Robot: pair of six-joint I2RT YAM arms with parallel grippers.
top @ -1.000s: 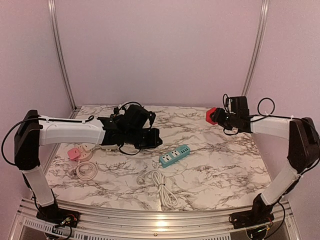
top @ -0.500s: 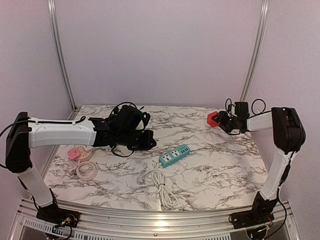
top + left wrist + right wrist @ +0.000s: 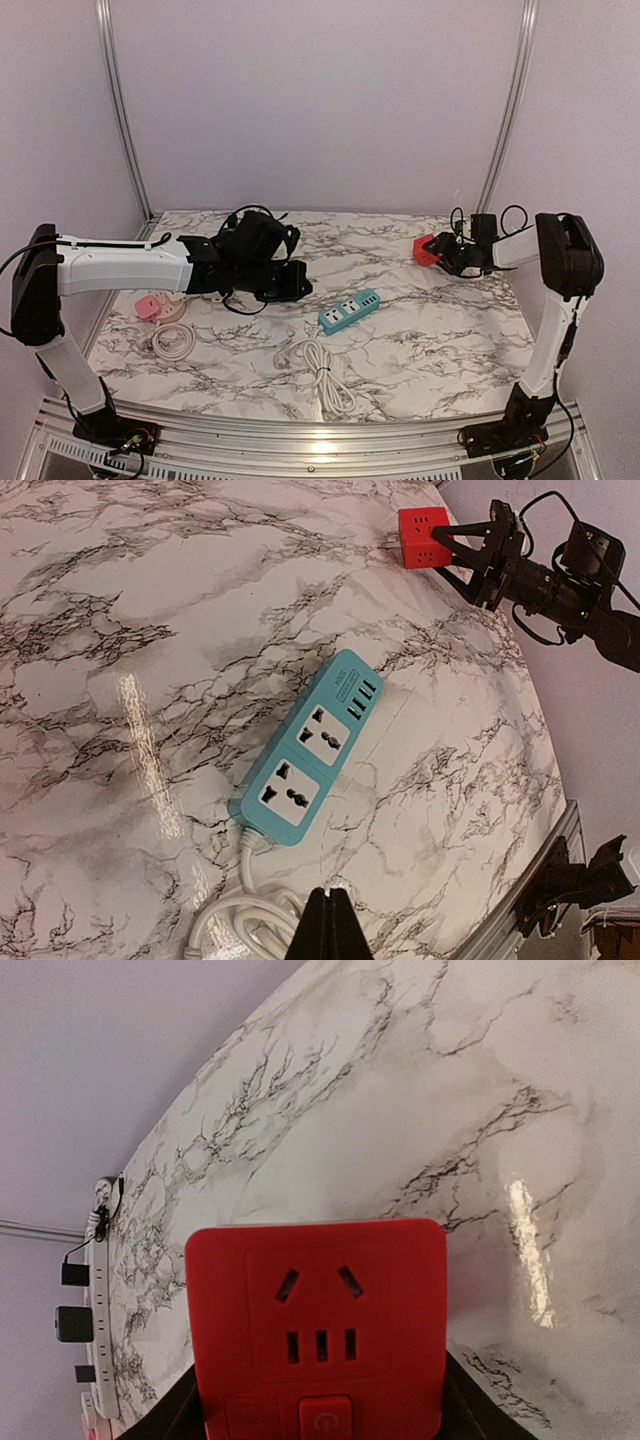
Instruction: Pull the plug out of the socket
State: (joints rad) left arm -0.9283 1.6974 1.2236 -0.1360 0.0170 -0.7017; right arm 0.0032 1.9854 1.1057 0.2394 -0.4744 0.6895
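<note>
One step seems left: right gripper (image 3: 443, 548) grasps the red cube (image 3: 418, 537) well apart from the strip (image 3: 310, 750), left gripper (image 3: 328, 915) clenched empty, so set it down.

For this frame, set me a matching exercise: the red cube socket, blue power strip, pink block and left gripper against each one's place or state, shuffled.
Things
1. red cube socket
2. blue power strip
3. pink block
4. left gripper

Places or states
A. shut, holding nothing
B. by the left edge of the table
C. between the fingers of the right gripper
D. lying flat at mid-table, nothing plugged in

Pairs: 1-C, 2-D, 3-B, 4-A
</note>
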